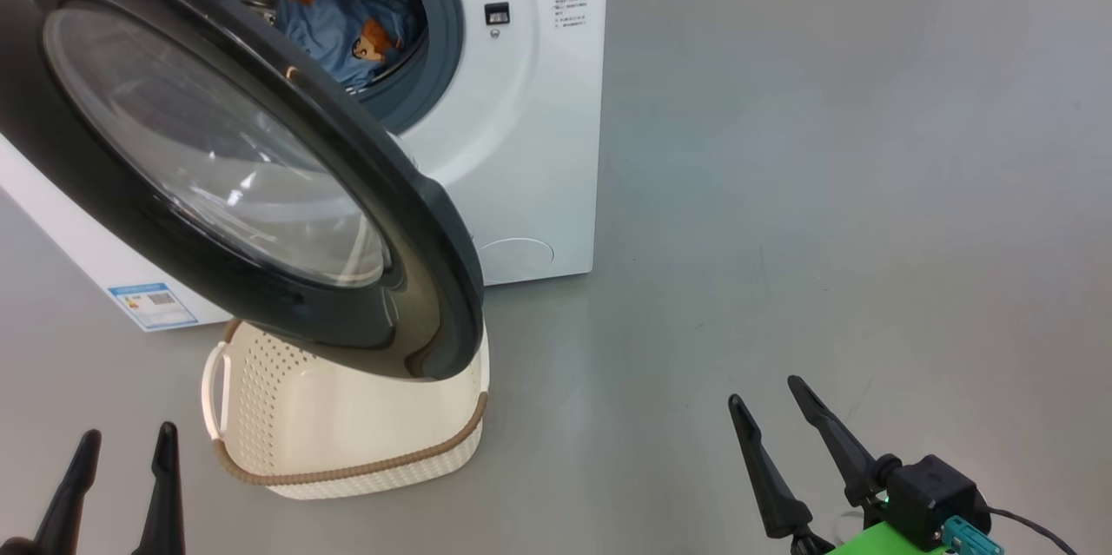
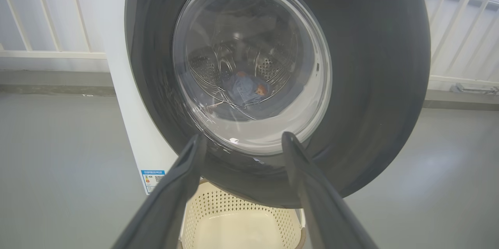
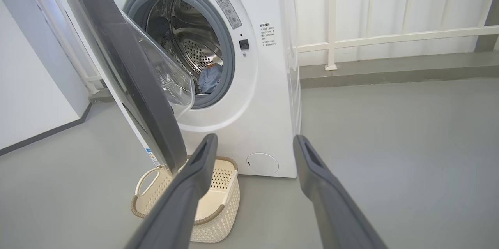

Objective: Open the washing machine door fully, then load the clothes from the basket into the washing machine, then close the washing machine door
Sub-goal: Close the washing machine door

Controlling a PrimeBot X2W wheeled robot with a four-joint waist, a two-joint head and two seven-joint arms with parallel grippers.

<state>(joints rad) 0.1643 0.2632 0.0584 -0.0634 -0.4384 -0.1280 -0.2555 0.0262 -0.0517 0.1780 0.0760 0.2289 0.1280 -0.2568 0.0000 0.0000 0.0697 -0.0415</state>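
Grippers, two of them, hung low in front of the washing machine (image 1: 521,147), dark fingers pointing toward it. Facing the washing machine door (image 1: 434,277), the left gripper (image 1: 129,433) had its jaws spread wide and held nothing. Off toward the machine's right side, the right gripper (image 1: 766,390) was just as wide and empty. One door stood swung partway out from the machine's front. One basket (image 1: 347,442) sat on the floor just before the machine, under the door's lower edge. One bundle of blue clothes (image 1: 347,25) lay inside the machine's drum.
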